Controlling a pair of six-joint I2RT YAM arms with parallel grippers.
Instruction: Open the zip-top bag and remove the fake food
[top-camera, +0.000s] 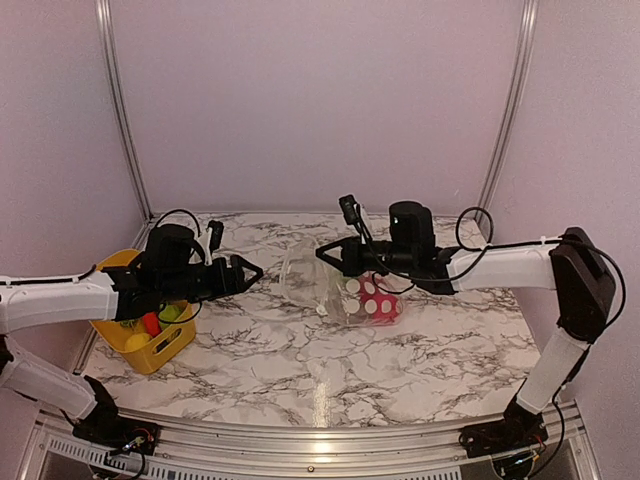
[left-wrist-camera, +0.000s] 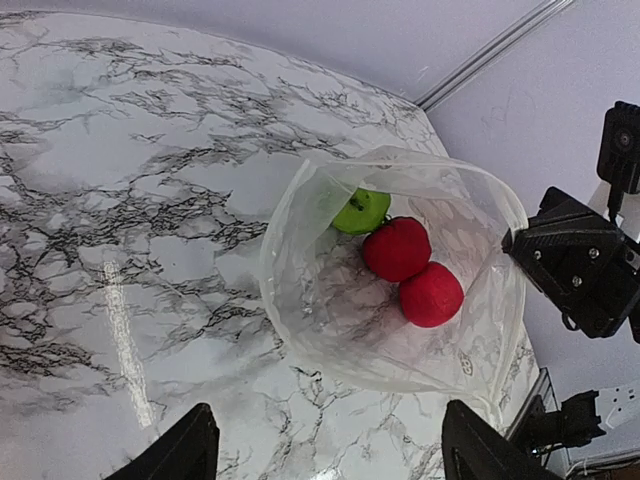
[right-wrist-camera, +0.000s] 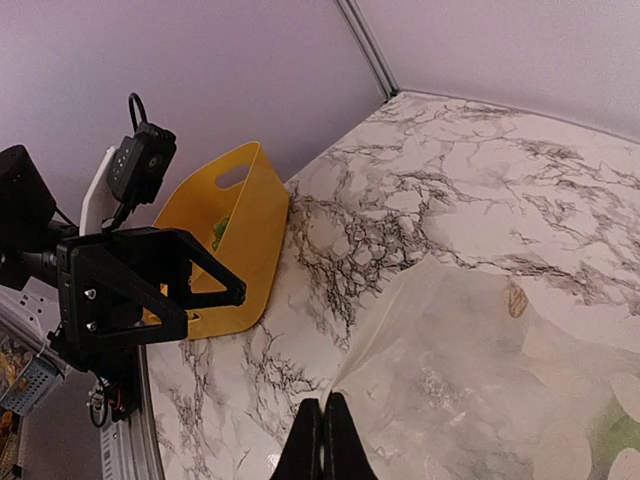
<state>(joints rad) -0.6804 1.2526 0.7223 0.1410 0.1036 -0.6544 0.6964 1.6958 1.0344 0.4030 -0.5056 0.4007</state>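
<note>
The zip-top bag (top-camera: 305, 275) lies mid-table with its mouth held open toward the left. My right gripper (top-camera: 323, 257) is shut on the bag's rim; the right wrist view shows its closed tips (right-wrist-camera: 323, 440) pinching the plastic edge (right-wrist-camera: 400, 330). In the left wrist view the bag (left-wrist-camera: 330, 325) holds fake food: a green apple (left-wrist-camera: 362, 210) and two red fruits (left-wrist-camera: 397, 248) (left-wrist-camera: 431, 294). My left gripper (left-wrist-camera: 330, 460) is open and empty, hovering just left of the bag's mouth (top-camera: 252, 270).
A yellow basket (top-camera: 172, 350) stands at the left table edge under my left arm and holds red, green and yellow toy pieces (top-camera: 150, 322). It also shows in the right wrist view (right-wrist-camera: 235, 240). Purple walls close in the back and sides.
</note>
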